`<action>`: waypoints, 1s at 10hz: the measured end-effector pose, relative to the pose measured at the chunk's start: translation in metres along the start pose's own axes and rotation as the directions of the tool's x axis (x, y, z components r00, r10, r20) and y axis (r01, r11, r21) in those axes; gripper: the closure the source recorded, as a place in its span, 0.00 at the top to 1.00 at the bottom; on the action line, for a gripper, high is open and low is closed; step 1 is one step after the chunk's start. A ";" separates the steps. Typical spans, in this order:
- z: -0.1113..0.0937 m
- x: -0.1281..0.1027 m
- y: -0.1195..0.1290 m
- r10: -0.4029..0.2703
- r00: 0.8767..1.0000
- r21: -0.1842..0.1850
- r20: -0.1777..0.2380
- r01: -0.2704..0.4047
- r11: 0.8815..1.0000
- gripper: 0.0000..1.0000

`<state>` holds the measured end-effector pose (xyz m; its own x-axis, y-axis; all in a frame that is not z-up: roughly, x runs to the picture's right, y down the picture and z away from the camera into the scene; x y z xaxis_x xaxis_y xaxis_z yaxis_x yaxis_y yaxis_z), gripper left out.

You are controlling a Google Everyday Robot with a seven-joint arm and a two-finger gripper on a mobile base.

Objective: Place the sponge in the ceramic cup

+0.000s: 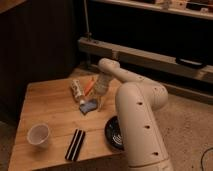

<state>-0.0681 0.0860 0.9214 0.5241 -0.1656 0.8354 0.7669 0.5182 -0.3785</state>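
The table (50, 107) holds a cup (38, 134) at lower left, a striped bar (76, 144), a bowl (113, 134), a bottle (77, 90) and, mid-frame, a sponge (88, 107) beneath the tool (98, 102).

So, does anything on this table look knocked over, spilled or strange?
Only the white bottle stands out: it lies on its side towards the back of the table, just behind the sponge. Nothing looks spilled. The ceramic cup stands upright at the front left, and the gripper is right by the sponge.
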 end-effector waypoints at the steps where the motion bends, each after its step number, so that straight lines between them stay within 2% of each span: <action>1: 0.001 0.000 0.000 -0.003 1.000 -0.006 0.003 0.003 1.000 0.26; 4: 0.001 0.004 0.001 -0.011 1.000 -0.022 0.009 0.011 1.000 0.00; 6: -0.002 0.008 0.003 -0.010 1.000 -0.021 0.011 0.010 1.000 0.00; 7: -0.013 0.016 0.008 -0.003 1.000 -0.008 0.007 0.004 1.000 0.00; 9: -0.042 0.037 0.023 0.026 1.000 0.028 0.005 -0.026 0.999 0.00; 10: -0.066 0.052 0.038 0.048 0.999 0.054 0.000 -0.047 0.997 0.00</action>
<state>0.0130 0.0415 0.9241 0.5601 -0.1410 0.8163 0.7202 0.5699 -0.3957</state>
